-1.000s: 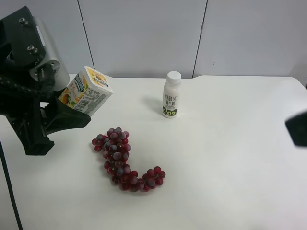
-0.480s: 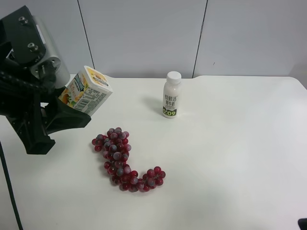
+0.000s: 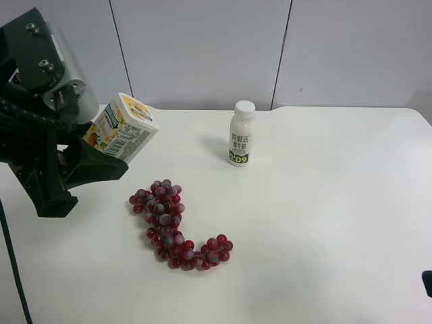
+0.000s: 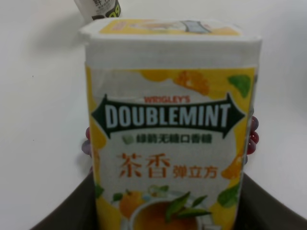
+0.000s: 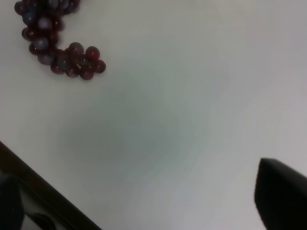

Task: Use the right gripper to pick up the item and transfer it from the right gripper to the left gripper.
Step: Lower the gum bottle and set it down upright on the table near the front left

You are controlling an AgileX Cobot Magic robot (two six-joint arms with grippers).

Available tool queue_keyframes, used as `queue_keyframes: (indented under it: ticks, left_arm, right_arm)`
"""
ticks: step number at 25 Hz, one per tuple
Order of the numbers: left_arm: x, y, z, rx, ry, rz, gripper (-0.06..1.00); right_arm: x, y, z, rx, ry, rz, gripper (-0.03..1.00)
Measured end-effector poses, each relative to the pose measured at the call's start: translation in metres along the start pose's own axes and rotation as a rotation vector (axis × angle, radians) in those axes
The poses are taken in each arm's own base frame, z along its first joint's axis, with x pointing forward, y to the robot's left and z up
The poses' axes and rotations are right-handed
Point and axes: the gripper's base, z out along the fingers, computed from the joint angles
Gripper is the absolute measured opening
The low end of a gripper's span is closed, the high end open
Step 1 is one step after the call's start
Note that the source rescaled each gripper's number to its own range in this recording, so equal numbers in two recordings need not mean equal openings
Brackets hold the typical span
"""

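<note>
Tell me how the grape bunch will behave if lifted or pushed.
The grape bunch lies in a loose curve of many round berries on the table, so it would probably flex and dangle rather than lift stiffly. A push at one end would likely bend the curve, not slide it whole. The glossy round berries may slip from a pinch.
</note>
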Motion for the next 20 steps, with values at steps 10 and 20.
queue_keyframes:
  ticks: [10,20]
  left_arm:
    - [0.0,0.0,0.0,0.0,0.0,0.0,0.0]
    - [0.0,0.0,0.0,0.0,0.0,0.0,0.0]
  right_arm:
    - [-0.0001,0.0,0.0,0.0,-0.001,-0.001,1.0]
    - [-0.0001,0.0,0.0,0.001,-0.001,-0.001,1.0]
